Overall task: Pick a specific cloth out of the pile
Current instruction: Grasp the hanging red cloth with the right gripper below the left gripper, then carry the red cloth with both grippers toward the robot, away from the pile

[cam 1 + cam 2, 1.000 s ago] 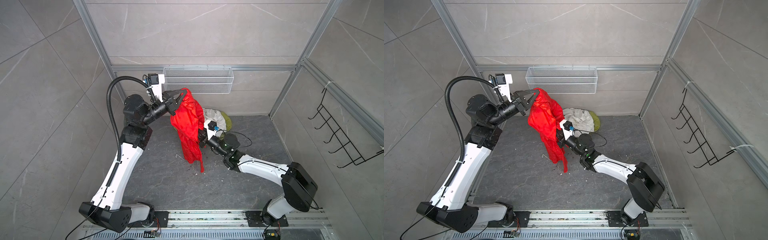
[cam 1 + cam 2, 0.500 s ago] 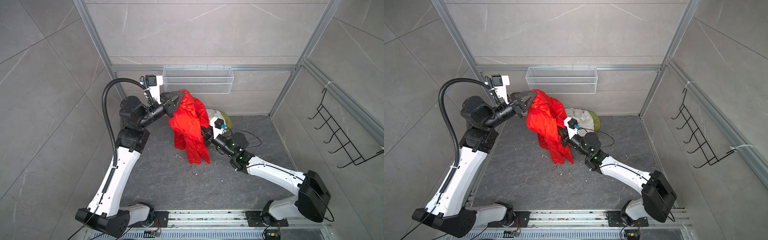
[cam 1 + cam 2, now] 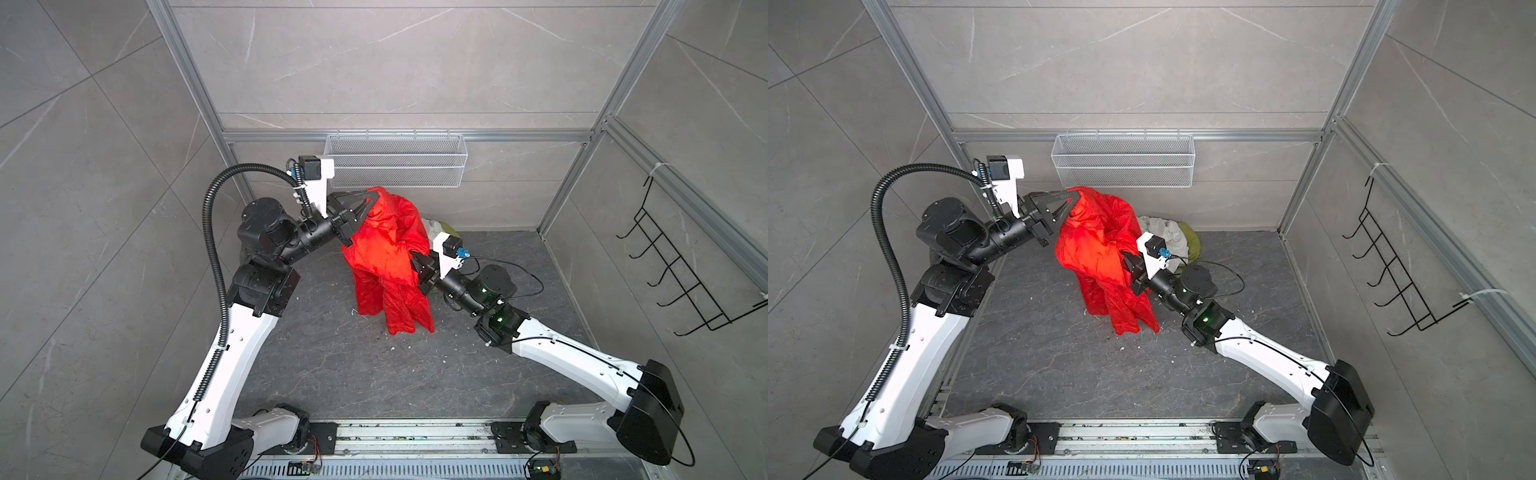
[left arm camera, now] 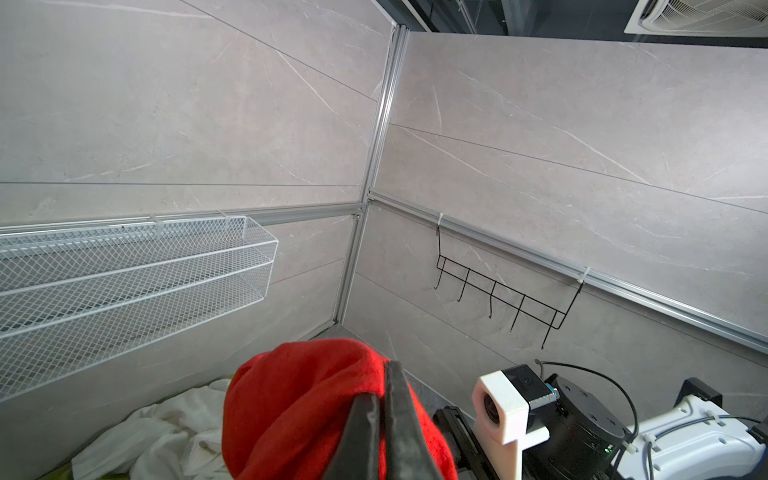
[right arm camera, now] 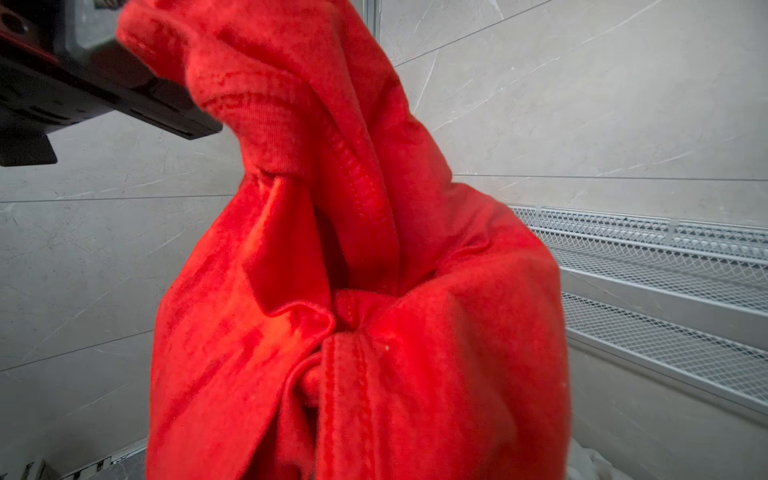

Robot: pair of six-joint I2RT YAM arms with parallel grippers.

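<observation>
Red cloth (image 3: 384, 253), one, clamped by left tool (image 3: 370, 194), right tool (image 3: 415, 259)

Red cloth (image 3: 382, 253) is up in the air: bright, faintly glossy, gathered to a peak at the top and spreading below into deep, crumpled folds. Stitched hems and a ribbed band show close up in the right wrist view. Two long ends dangle toward the floor (image 3: 332, 374); whether they touch it can't be judged. Behind it, against the back wall, sits the pile (image 3: 1173, 237): a rumpled white cloth (image 3: 1160, 229) on an olive-green cloth (image 3: 1192, 246).
</observation>
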